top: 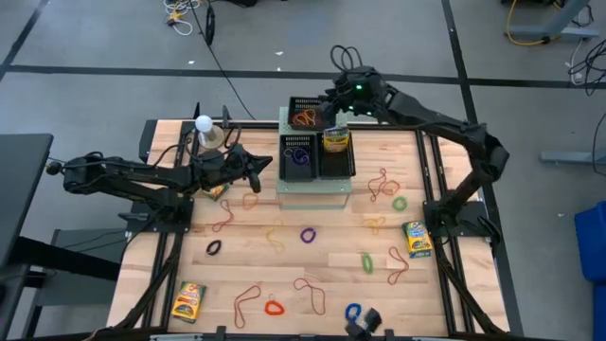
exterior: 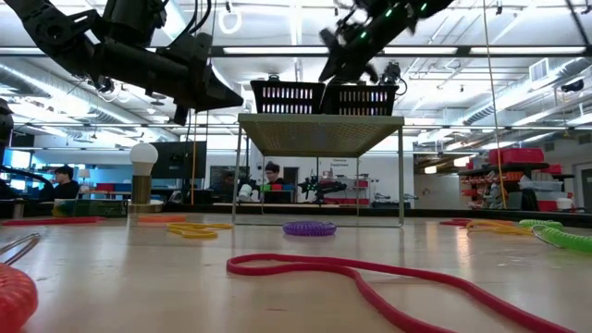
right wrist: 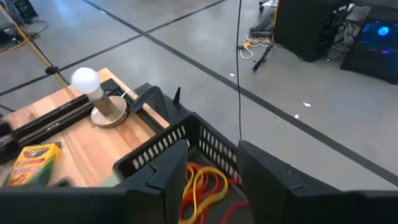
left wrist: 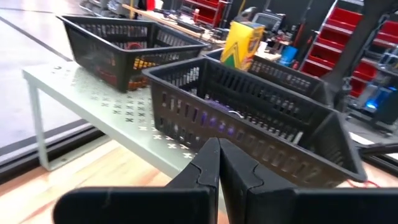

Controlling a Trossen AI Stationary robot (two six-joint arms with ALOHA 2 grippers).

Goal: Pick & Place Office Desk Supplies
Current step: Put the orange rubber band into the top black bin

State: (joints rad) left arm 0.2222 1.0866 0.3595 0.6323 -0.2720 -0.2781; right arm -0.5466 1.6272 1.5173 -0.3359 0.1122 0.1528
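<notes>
1. High view: right gripper (top: 333, 100) hovers over the far black mesh tray (top: 305, 106) holding orange-brown rubber bands (right wrist: 202, 184); fingers (right wrist: 264, 174) released, holding nothing.
2. Left gripper (top: 263, 166), fingers (left wrist: 208, 163) clenched and empty, sits beside the pale-green perforated box (top: 312, 191).
3. Crayon boxes (top: 417, 239) and loops (top: 309, 235) dot the counter (top: 284, 275).

We see a pale-green perforated stand (exterior: 320, 123) on thin legs in mid-table, carrying two black mesh trays (exterior: 288, 95) side by side on top. In front of it lies a purple loop (exterior: 309, 228), with yellow bands (exterior: 196, 230) off to one side and a long red band (exterior: 370, 277) curling across the wood nearest us. A dark arm hangs at each upper corner, and a white bulb on a brass base (exterior: 141, 176) stands on the table at the picture's left.
</notes>
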